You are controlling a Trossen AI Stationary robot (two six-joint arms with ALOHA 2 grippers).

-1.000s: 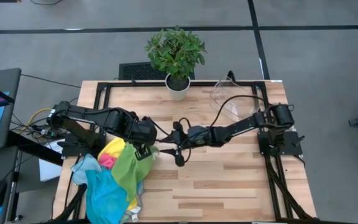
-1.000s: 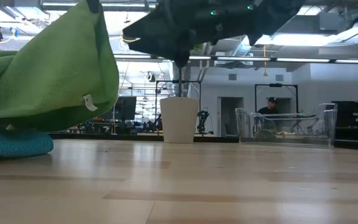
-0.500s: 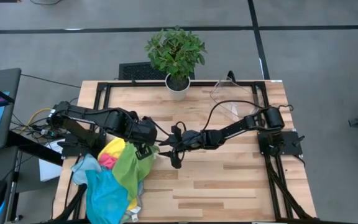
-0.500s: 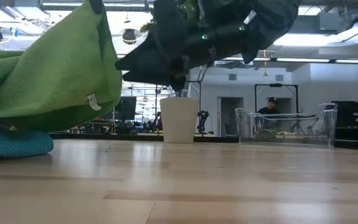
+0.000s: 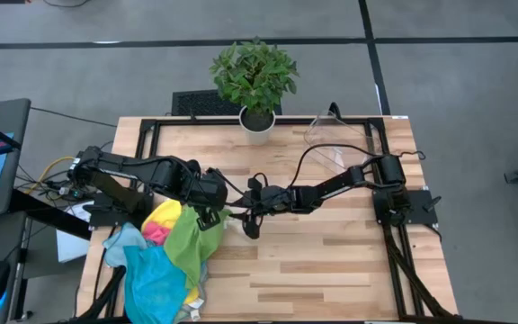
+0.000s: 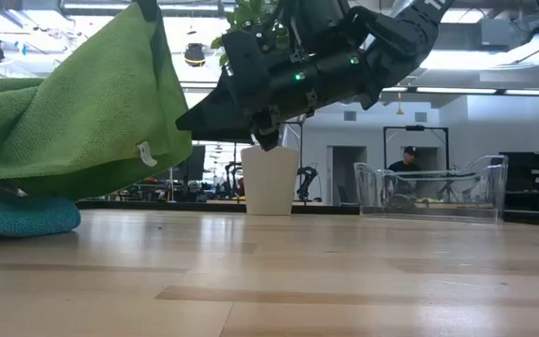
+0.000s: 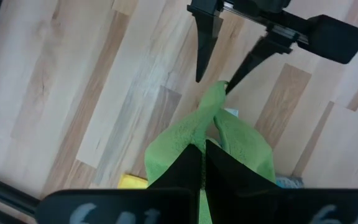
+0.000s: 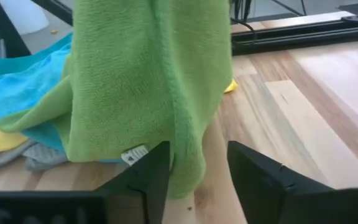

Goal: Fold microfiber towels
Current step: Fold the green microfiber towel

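The left gripper holds the bright green towel lifted off the table, its fingers pinched tight on the cloth's top edge. The towel hangs from that grip at about 9 o'clock from the table's centre, above the heap of other towels at the 8 o'clock corner.

The right gripper reaches in from 3 o'clock. Its fingers stand partly apart on either side of the towel's hanging edge, one just touching the cloth in the left wrist view; they have no hold on it that I can see.

The step in hand looks like the pickup: getting a second hold so the towel can be spread between both arms. The next move calls for the right fingers to close on a free corner near the white tag, then both arms drawing apart toward the bare wood.

Count: one green towel raised; in the heap at least four more show, blue, pale teal, pink and yellow. There are two arms, one potted plant at 12 o'clock and one clear bin at 1 o'clock.
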